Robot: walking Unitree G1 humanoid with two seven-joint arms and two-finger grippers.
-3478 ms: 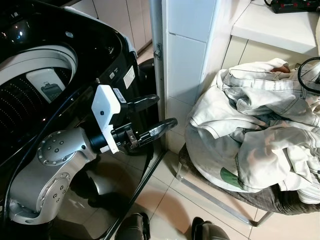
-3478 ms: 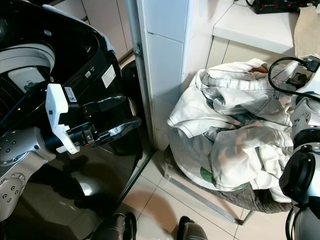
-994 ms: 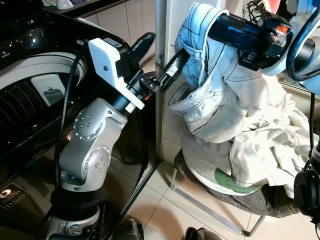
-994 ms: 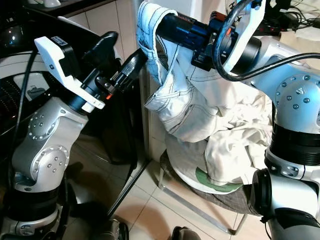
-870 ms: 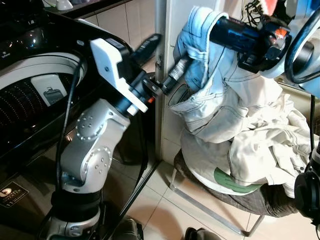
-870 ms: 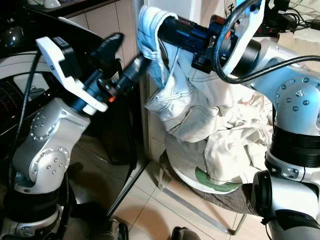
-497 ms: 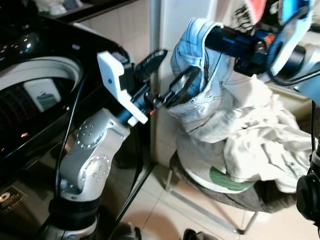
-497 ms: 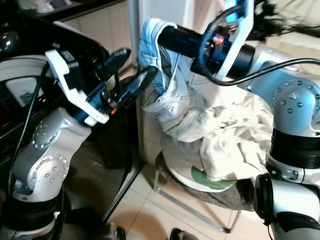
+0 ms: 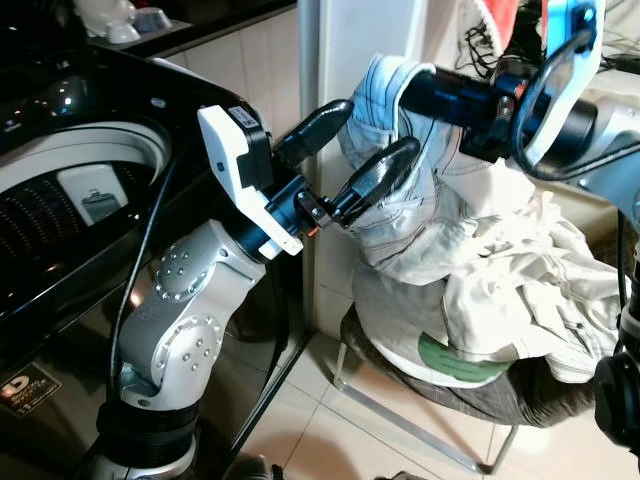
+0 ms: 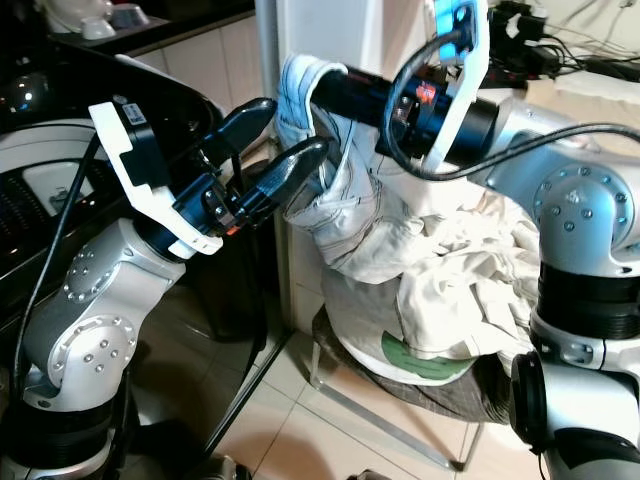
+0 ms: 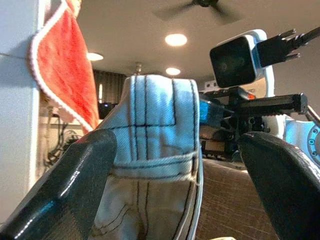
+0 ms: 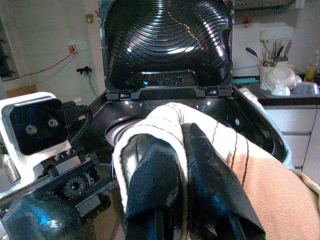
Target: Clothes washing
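My right gripper (image 10: 300, 95) clamps the jeans (image 9: 400, 190), my left gripper (image 9: 375, 135) gapes wide beside them; a shallow bite could drop them short of the washer (image 9: 90, 170).

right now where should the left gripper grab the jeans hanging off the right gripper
Grip the stitched waistband fold of the jeans, just below the right gripper. Come from the washer side: the left gripper is open there, fingers straddling that thick hem.
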